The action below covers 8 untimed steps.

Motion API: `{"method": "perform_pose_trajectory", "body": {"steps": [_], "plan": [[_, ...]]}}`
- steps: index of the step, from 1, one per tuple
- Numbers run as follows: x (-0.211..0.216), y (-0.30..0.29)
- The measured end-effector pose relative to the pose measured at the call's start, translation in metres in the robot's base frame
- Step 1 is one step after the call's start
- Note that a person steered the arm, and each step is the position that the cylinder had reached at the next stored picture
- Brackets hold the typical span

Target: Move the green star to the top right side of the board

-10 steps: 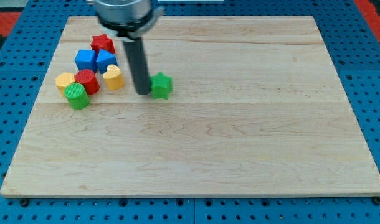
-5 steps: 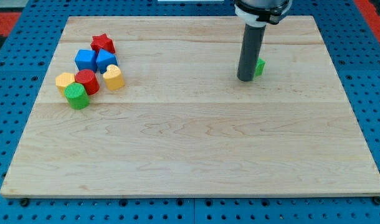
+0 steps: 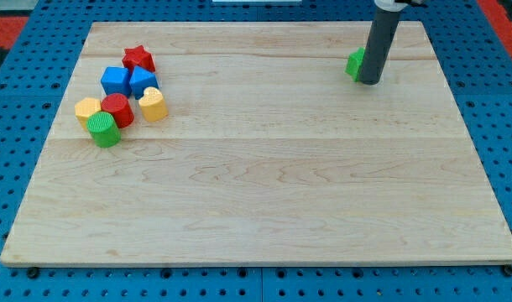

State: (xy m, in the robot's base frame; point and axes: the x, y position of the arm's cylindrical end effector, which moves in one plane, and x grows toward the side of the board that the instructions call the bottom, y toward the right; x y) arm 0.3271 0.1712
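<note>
The green star (image 3: 355,63) lies near the top right of the wooden board (image 3: 264,193), mostly hidden behind my rod; only its left part shows. My tip (image 3: 370,81) rests on the board right against the star's right lower side.
A cluster of blocks sits at the board's upper left: a red star (image 3: 138,58), two blue blocks (image 3: 116,80) (image 3: 143,81), a yellow block (image 3: 153,105), a red cylinder (image 3: 117,110), another yellow block (image 3: 86,109) and a green cylinder (image 3: 103,129).
The rod has swept from the board's left-centre to the top right, pushing the green star along. The star now shows on the rod's left instead of its right.
</note>
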Motion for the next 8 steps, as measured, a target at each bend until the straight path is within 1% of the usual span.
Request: {"method": "perform_pose_trajectory", "body": {"steps": [1,3,5,7,8], "plan": [[-0.003,0.000],[0.008,0.004],[-0.010,0.031],[-0.008,-0.020],[-0.021,-0.038]]}}
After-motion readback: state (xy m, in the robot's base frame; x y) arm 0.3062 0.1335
